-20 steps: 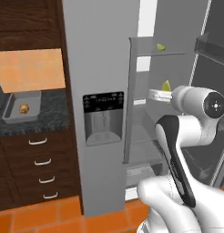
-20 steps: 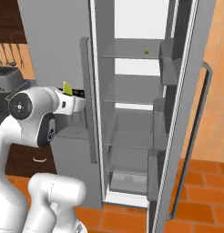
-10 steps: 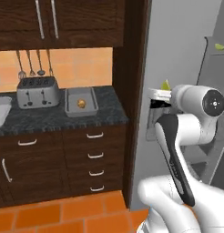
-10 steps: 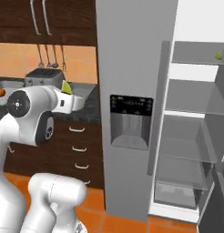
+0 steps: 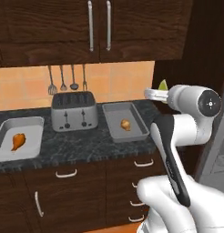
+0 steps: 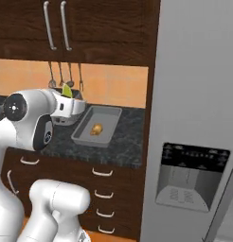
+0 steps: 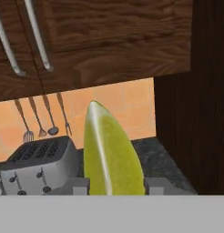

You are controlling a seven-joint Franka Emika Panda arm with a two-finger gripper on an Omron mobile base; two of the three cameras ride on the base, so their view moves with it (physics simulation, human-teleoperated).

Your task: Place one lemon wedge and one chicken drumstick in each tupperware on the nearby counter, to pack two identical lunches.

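My gripper [image 5: 155,92] is shut on a yellow-green lemon wedge [image 5: 163,85], held in the air above the right end of the counter [image 5: 86,146]. In the hand view the lemon wedge [image 7: 111,154] stands upright between the two fingertips [image 7: 79,185]. A grey tupperware [image 5: 111,126] right of the toaster holds a chicken drumstick [image 5: 125,124]. A second tupperware [image 5: 34,136] at the far left holds another drumstick [image 5: 17,140]. From the right base view, the lemon wedge [image 6: 67,90] and gripper [image 6: 78,106] hang just left of the tupperware [image 6: 109,118] with its drumstick [image 6: 95,129].
A silver toaster [image 5: 73,111] stands between the two trays, with utensils [image 5: 62,79] hanging on the wall behind. Dark upper cabinets [image 5: 95,27] overhang the counter. The grey fridge [image 6: 199,118] rises right of the counter, with a dark side panel [image 7: 209,91] between.
The whole picture has shifted: the cameras have moved left, away from the open fridge, bringing the counter and both trays into view. The lemon wedge stays in my gripper.
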